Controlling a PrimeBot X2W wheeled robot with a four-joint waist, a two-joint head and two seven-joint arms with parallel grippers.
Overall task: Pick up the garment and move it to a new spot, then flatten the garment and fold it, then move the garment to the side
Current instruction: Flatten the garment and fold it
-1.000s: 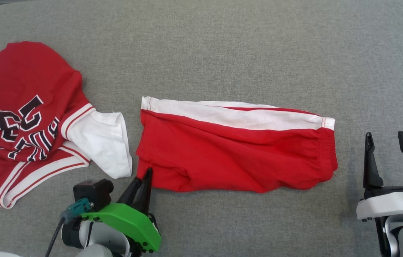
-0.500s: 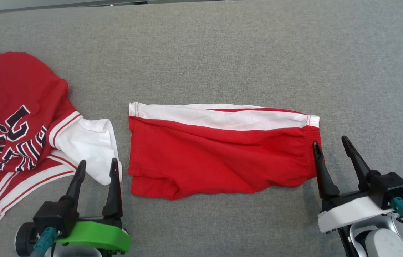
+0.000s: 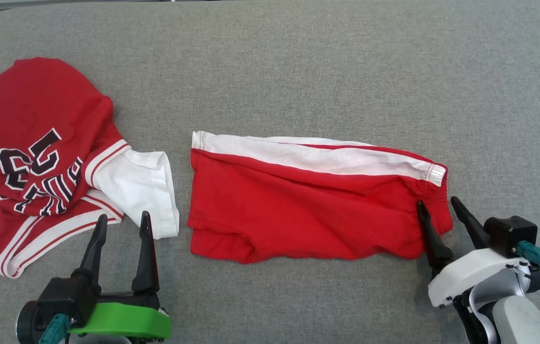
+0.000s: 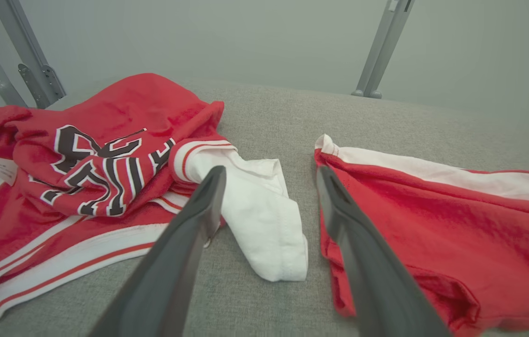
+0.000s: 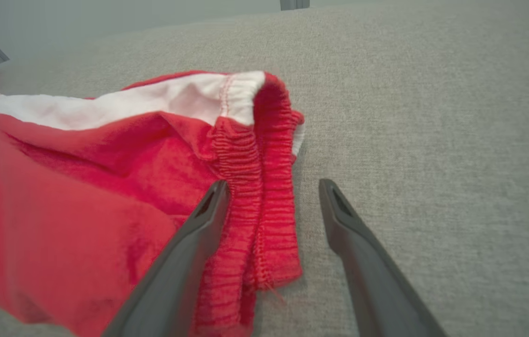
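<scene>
Shorts folded, flat at table centre. Right gripper: fingers wide, straddling waistband, likely set for pinch. Left gripper: fingers wide, empty, near jersey.

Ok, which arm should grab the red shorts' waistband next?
Right: the right gripper is open with the waistband of the shorts between its fingers. The left gripper is open but beside the jersey sleeve, off the shorts.
</scene>
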